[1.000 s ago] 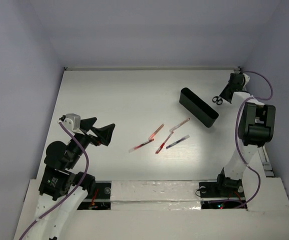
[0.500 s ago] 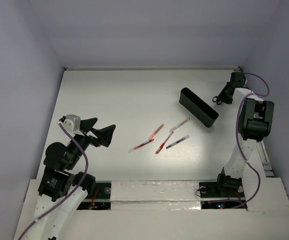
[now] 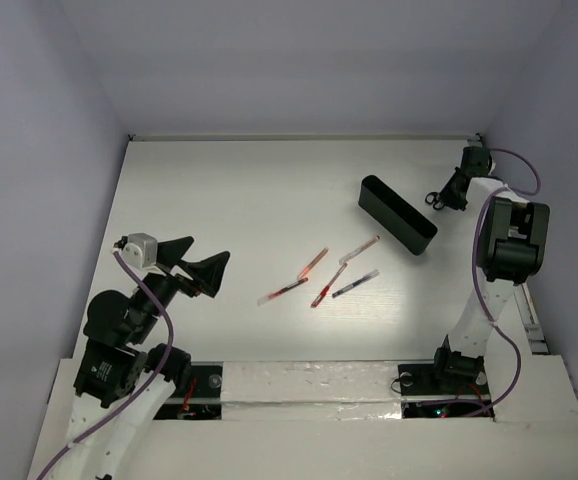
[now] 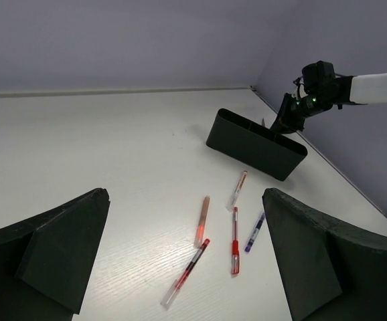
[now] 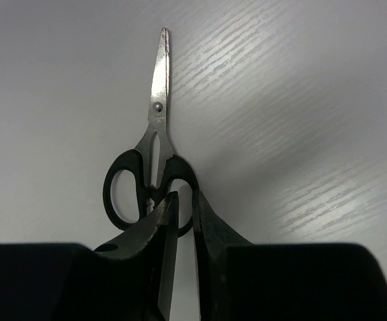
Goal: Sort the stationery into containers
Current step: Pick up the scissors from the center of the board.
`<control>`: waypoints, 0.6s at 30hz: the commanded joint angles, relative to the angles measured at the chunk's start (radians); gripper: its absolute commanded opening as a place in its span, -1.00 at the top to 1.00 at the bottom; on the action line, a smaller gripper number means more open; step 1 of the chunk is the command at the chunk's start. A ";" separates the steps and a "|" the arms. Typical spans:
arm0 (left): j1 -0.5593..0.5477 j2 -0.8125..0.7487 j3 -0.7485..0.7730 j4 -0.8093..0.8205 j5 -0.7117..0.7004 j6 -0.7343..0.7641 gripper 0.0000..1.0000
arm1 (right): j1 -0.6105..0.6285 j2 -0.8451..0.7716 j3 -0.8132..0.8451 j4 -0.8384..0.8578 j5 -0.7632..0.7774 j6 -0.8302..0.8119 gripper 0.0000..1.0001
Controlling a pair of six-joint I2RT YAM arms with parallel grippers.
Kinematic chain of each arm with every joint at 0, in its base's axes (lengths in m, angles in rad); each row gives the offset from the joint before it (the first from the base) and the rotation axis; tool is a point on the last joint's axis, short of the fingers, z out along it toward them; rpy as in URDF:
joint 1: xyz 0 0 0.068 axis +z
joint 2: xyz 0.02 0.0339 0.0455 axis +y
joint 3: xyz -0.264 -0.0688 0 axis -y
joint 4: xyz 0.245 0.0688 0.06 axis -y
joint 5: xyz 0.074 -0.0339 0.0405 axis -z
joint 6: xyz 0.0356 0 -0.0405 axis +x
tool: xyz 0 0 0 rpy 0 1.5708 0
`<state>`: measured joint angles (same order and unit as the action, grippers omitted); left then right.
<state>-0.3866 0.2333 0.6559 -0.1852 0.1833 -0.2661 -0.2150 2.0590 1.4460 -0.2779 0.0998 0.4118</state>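
Observation:
The black-handled scissors [image 3: 434, 198] lie closed near the table's far right, blades pointing away in the right wrist view [image 5: 150, 154]. My right gripper [image 3: 449, 194] [image 5: 182, 200] is shut on the rim of one handle ring. The long black tray [image 3: 397, 215] [image 4: 254, 142] stands just left of them. Several red pens [image 3: 313, 262] [image 4: 202, 220] and one blue-purple pen [image 3: 355, 284] [image 4: 254, 232] lie loose mid-table. My left gripper [image 3: 201, 262] [image 4: 185, 195] is open and empty, above the table well to the left of the pens. No eraser block is in view.
Grey walls close the table at the back and both sides. The right wall is close behind the right arm [image 3: 509, 245]. A taped strip [image 3: 309, 385] runs along the near edge between the arm bases.
My right gripper has stayed in about the same spot near the far right corner, at the scissors. The left arm has drawn back a little toward its base.

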 commanded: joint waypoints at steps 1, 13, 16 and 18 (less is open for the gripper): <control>-0.006 -0.012 0.022 0.036 -0.002 0.002 -0.98 | -0.003 -0.036 -0.030 -0.023 0.020 -0.008 0.60; -0.015 -0.022 0.025 0.036 -0.007 0.002 -0.98 | -0.003 0.024 -0.006 -0.084 -0.003 -0.027 0.42; -0.015 -0.028 0.024 0.035 -0.011 0.004 -0.98 | -0.003 0.038 -0.013 -0.083 0.005 -0.030 0.43; -0.015 -0.029 0.024 0.033 -0.013 0.004 -0.98 | -0.003 0.033 -0.022 -0.080 0.008 -0.028 0.45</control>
<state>-0.3977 0.2161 0.6559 -0.1844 0.1783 -0.2661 -0.2150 2.0560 1.4380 -0.2806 0.1001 0.3992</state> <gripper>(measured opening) 0.989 0.279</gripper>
